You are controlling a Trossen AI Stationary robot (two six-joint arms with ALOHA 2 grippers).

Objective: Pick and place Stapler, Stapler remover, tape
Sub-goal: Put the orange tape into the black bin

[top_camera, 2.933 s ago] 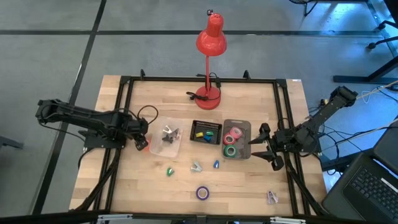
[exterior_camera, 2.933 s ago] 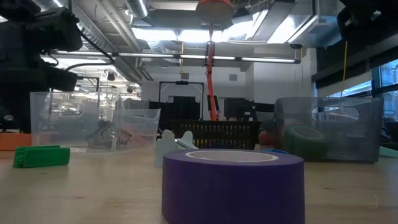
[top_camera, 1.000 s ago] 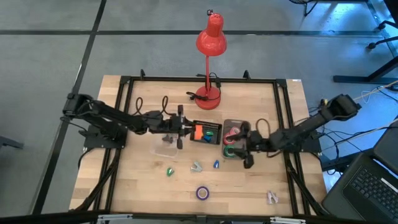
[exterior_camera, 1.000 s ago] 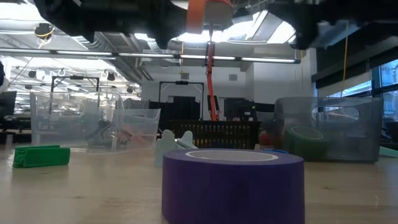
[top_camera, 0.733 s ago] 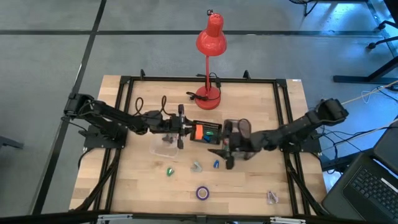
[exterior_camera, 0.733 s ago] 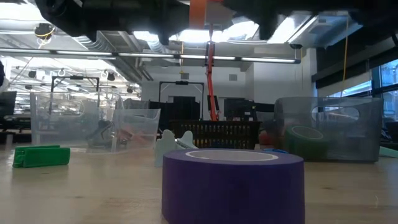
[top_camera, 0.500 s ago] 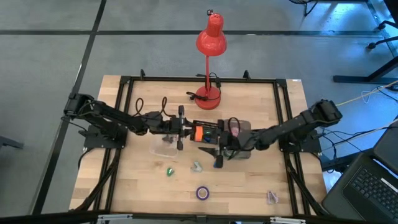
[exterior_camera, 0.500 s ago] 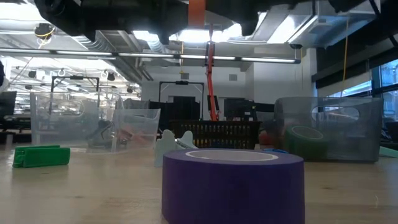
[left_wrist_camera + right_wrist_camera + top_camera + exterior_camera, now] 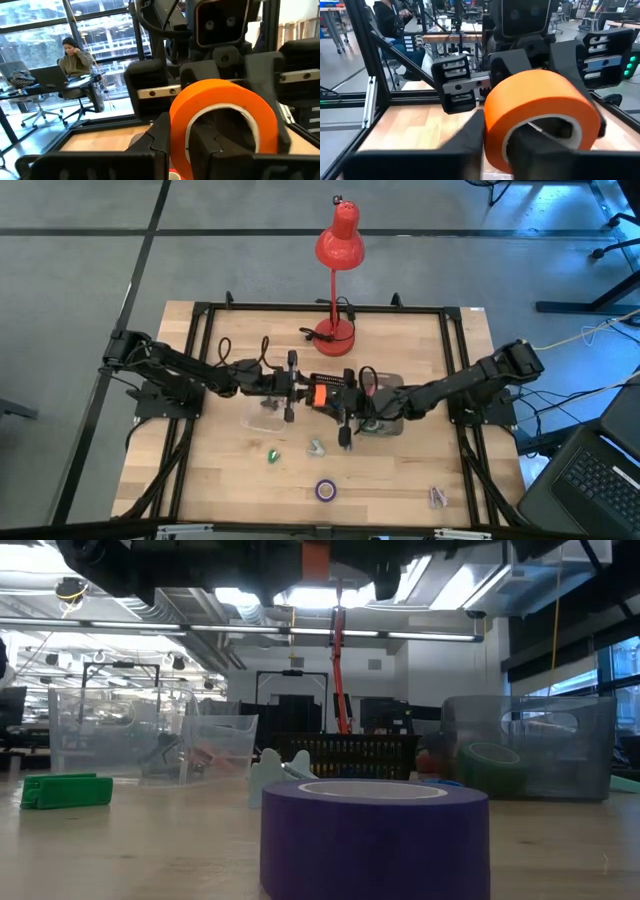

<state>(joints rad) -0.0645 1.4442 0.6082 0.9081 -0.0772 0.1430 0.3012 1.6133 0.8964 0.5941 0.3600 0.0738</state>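
An orange tape roll (image 9: 320,393) hangs in the air above the black basket (image 9: 338,383), between my two grippers. My left gripper (image 9: 305,392) comes at it from the table's left and is shut on it. My right gripper (image 9: 338,400) comes from the right and is also shut on it. A purple tape roll (image 9: 326,490) lies flat near the front edge. Green tape (image 9: 495,768) and pink tape sit in the clear bin (image 9: 390,385). A small green stapler (image 9: 273,455) and a pale stapler remover (image 9: 316,447) lie on the wood. My left gripper pinches the orange roll's wall (image 9: 177,125), one finger (image 9: 205,142) inside the hollow and one finger (image 9: 160,135) on the outside. The fingers lie about level, coming from the table's left. The roll is lifted clear above the basket. My right gripper grips the same roll's wall (image 9: 492,125) on the opposite side, one finger (image 9: 525,150) inside the hollow and one finger (image 9: 467,135) against the outer face. It reaches in about level from the table's right. The roll hangs between both grippers.
A red desk lamp (image 9: 338,250) stands at the far middle. A clear container (image 9: 268,408) with metal pieces sits under the left arm. A small item (image 9: 438,497) lies at the front right. A black frame rail (image 9: 325,307) runs around the table.
My right gripper has moved from over the clear bin toward the table's left, up to the orange roll held by my left gripper, and has shut on it. My left gripper and the roll have moved up and toward the middle.
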